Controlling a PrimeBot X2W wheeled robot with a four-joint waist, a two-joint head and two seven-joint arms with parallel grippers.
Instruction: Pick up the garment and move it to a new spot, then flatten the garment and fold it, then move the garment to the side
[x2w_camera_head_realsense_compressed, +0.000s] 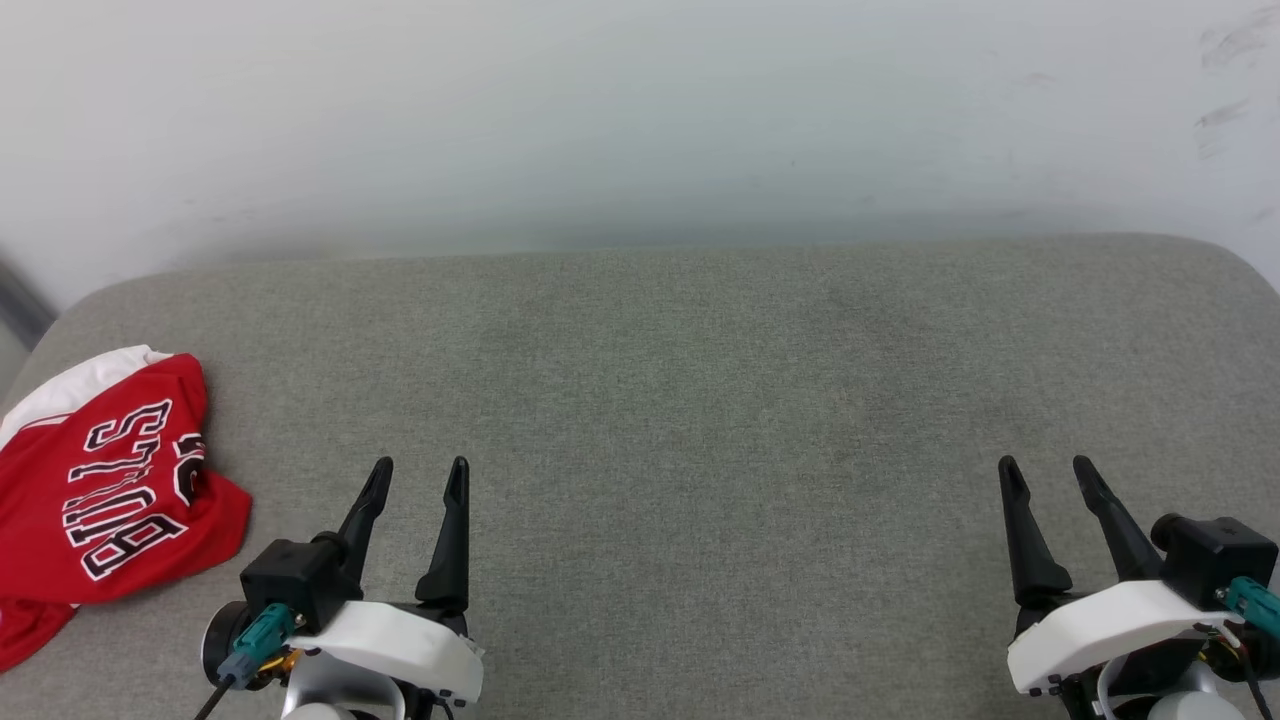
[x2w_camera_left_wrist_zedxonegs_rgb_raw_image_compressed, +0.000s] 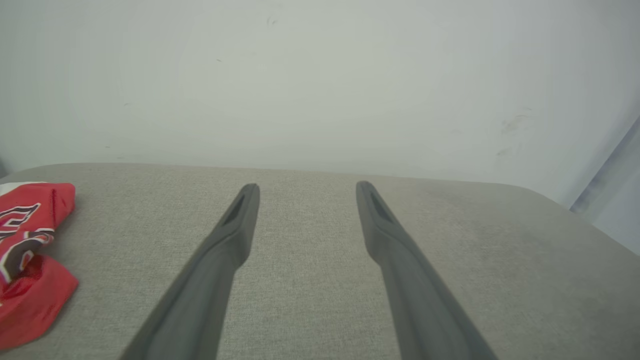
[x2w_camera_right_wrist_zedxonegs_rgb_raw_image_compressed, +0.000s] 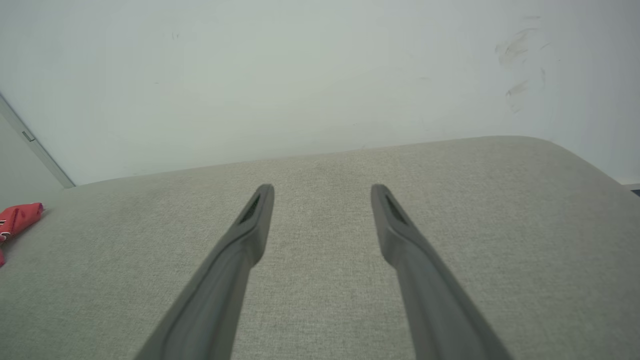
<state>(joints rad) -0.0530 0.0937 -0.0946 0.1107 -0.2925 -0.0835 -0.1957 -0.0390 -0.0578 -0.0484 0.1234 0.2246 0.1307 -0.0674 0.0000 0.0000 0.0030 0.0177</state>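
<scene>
**A:** Start closest in. How do the pincers stand?

**B:** The left pincer sits at the lower left of the head view. Its two dark fingers are spread apart with nothing between them. The right pincer, at the lower right, is the same: fingers parted, holding nothing.

**A:** Do the wrist views agree?

**B:** Yes. Between the left pincer's fingers there is a plain gap with bare grey fabric under it. The right wrist view shows the like.

**A:** And the jersey?

**B:** The red jersey lies in a rumpled heap at the left end of the bench. It is off to the left of the left pincer, not touching it, and well apart from the right pincer. The black, white-outlined "BULLS" lettering faces up and reads sideways, bottom to top, from the head camera. A white panel shows along its far edge, and part of the cloth runs out of the picture on the left.

**A:** Beyond that?

**B:** The padded grey bench runs to its rounded far edge. A pale wall rises behind it, with a few dark scuffs at the upper right.
</scene>
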